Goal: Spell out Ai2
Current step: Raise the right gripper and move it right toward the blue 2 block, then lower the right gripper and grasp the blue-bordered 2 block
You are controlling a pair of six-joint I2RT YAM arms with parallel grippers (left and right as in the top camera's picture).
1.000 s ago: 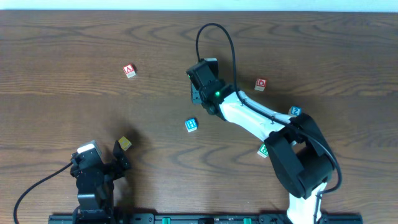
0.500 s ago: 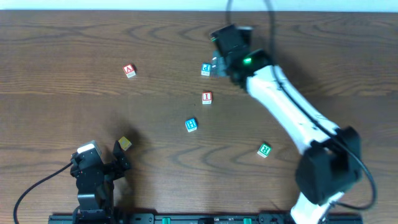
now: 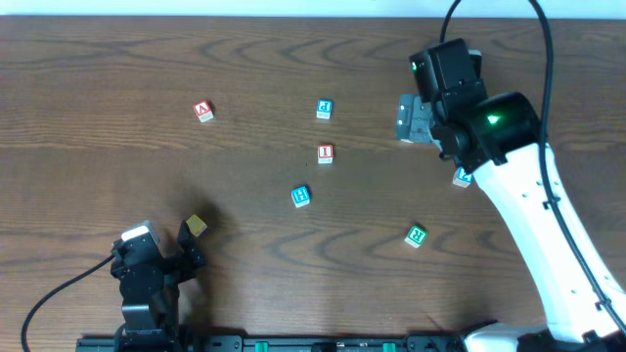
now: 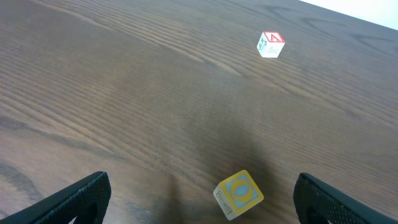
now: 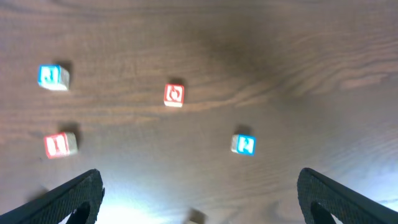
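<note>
The red "A" block (image 3: 203, 110) lies at the far left and also shows in the left wrist view (image 4: 270, 45). The red "I" block (image 3: 326, 153) lies near the middle, seen in the right wrist view too (image 5: 60, 144). A blue block that seems to read "2" (image 5: 243, 144) peeks from under my right arm (image 3: 463, 177). My right gripper (image 3: 411, 119) is open and empty, held high over the table (image 5: 199, 199). My left gripper (image 3: 188, 249) is open and empty at the near left (image 4: 199, 199).
A yellow block (image 3: 197, 225) lies just ahead of the left fingers (image 4: 238, 194). A blue block (image 3: 324, 109), another blue block (image 3: 301, 197) and a green block (image 3: 417, 236) lie around the middle. A red block (image 5: 175, 94) shows only in the right wrist view.
My right arm has swung up from the table's middle to the far right, uncovering the "I" block and a blue block. The left arm has not moved.
</note>
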